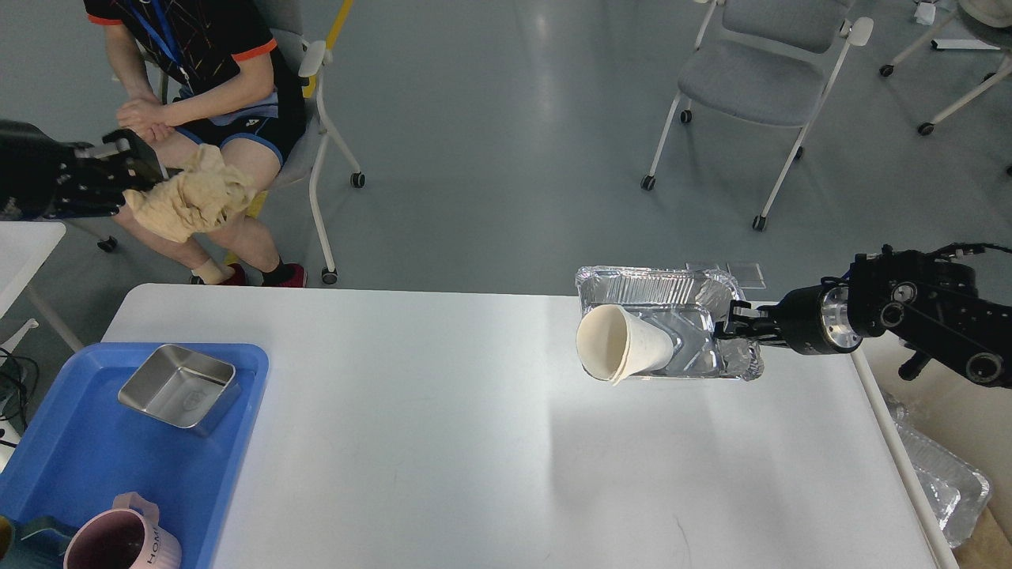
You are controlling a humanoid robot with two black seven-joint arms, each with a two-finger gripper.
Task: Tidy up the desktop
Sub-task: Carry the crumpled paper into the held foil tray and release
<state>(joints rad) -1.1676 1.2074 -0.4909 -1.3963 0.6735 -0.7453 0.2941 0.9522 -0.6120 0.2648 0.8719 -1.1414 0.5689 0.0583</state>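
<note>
The left hand is raised off the bench's far left corner, out over the floor, its fingers closed on a crumpled beige cloth that hangs bunched from them. Behind it a seated person in dark shorts occupies a chair. A small white table shows at the left edge.

The bench is a wide white top with rounded corners filling the lower middle of the view. On its near left corner lies a blue tray, which overhangs the left edge. A square steel dish sits toward the tray's far side; a pink mug stands at the tray's near edge, partly cut off.

Near the bench's far right corner an aluminium foil container is held up, tilted, with a white paper cup lying on its side inside it, mouth facing left. The right hand grips the container's right rim. More foil containers lie in a beige box past the right edge. An empty grey chair stands beyond.
</note>
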